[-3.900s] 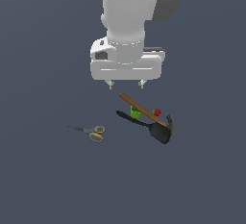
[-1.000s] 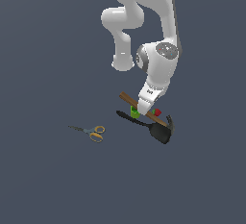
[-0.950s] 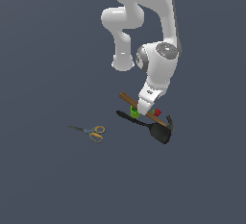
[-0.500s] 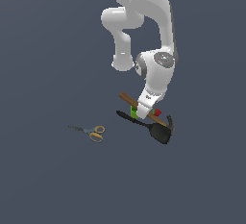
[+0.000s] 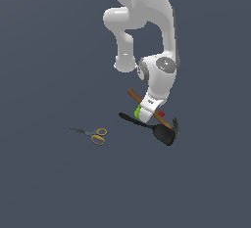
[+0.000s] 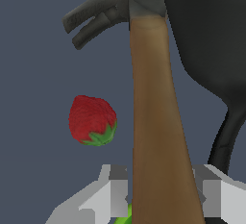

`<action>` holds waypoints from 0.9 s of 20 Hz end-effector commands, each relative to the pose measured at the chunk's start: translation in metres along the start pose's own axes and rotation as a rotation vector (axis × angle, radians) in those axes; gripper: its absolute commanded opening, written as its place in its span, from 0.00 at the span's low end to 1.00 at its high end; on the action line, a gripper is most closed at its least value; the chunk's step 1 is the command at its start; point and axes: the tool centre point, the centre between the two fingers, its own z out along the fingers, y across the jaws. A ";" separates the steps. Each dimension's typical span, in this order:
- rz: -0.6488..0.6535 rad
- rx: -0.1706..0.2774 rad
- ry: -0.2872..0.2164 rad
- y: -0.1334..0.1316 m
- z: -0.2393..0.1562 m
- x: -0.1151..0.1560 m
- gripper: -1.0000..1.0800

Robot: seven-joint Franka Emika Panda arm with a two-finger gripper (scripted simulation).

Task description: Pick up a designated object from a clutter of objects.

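The white robot arm reaches down into the small cluster of objects on the dark grey-blue floor [image 5: 44, 188], and its gripper [image 6: 163, 194] sits low over the claw hammer with the long brown wooden handle and dark grey metal head [image 6: 153, 122]. In the wrist view the handle runs straight between the two light grey fingers [image 6: 113, 192]. One finger stands on each side of the wood, and both look flush against it or very nearly so. The jaws are set narrow, at about the width of the handle. Whether they are actually pressing on it cannot be told.

In the exterior view the hammer [image 5: 169, 123] lies slanted, its handle end toward the far left and its head toward the near right. The gripper [image 5: 145, 116] covers the middle of the handle.

The all-black spatula [image 5: 164, 133] lies just beside the hammer. Its broad blade is next to the hammer head and its thin stem crosses under the gripper area toward the exterior view's left.

A small red strawberry with green leaves [image 6: 92, 120] lies near the handle on the side away from the spatula, not touching it. A bit of a small green cup [image 5: 138, 111] shows at the gripper's edge.

The orange-handled scissors with grey blades [image 5: 92, 134] lie well apart, to the exterior view's left.
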 end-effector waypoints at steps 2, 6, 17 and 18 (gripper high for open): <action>-0.001 0.000 0.000 0.000 0.000 0.000 0.00; -0.001 0.000 0.000 0.000 0.000 0.000 0.00; 0.000 0.000 0.000 0.008 -0.022 0.006 0.00; -0.001 0.001 0.000 0.010 -0.027 0.007 0.00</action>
